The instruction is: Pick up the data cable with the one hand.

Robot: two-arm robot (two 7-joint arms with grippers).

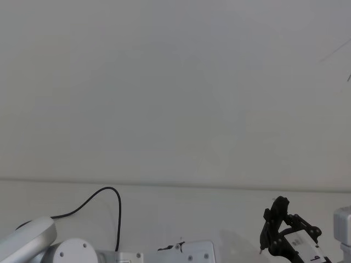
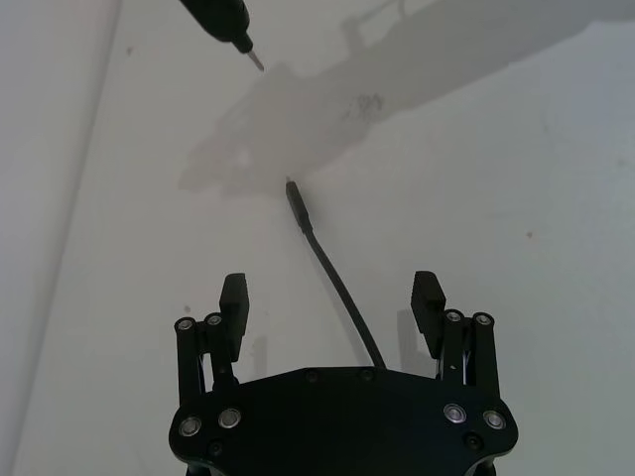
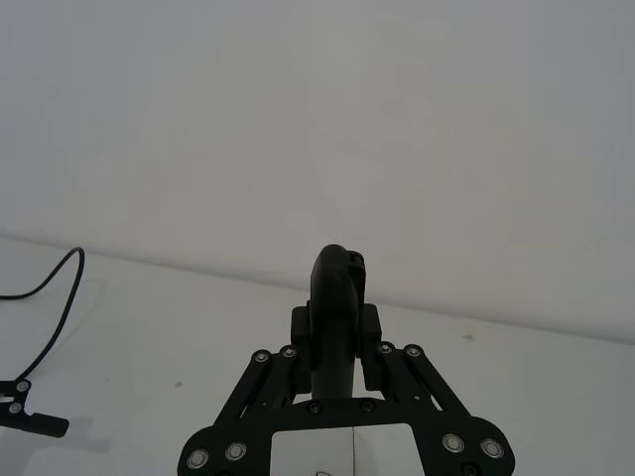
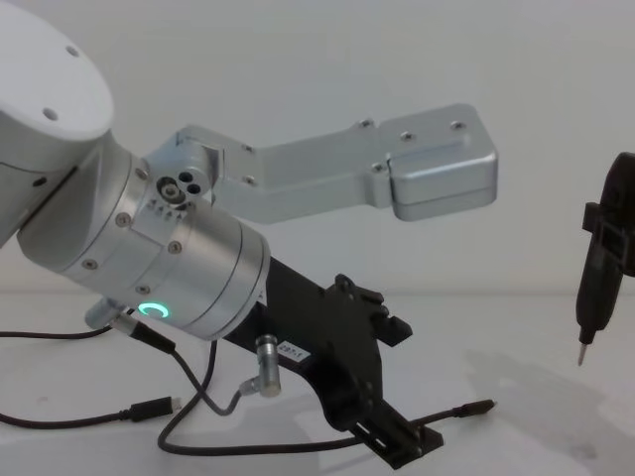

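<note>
The data cable (image 2: 332,273) is a thin black cord lying on the white table, ending in a slim plug (image 2: 296,203) with a metal tip. My left gripper (image 2: 330,297) is low over the table and open, with the cord running between its two fingers (image 2: 233,302) without touching them. In the chest view the gripper (image 4: 397,441) reaches down beside the cable (image 4: 451,413), whose plug points right. My right gripper (image 3: 337,342) is shut on a dark pen-like tool (image 4: 598,273), held upright above the table to the right.
The tool's pointed tip (image 2: 256,61) hangs a short way beyond the plug. A second black cord with a plug (image 4: 154,408) lies on the table at the left. A black cable loop (image 1: 107,190) curves over the white table (image 1: 219,213).
</note>
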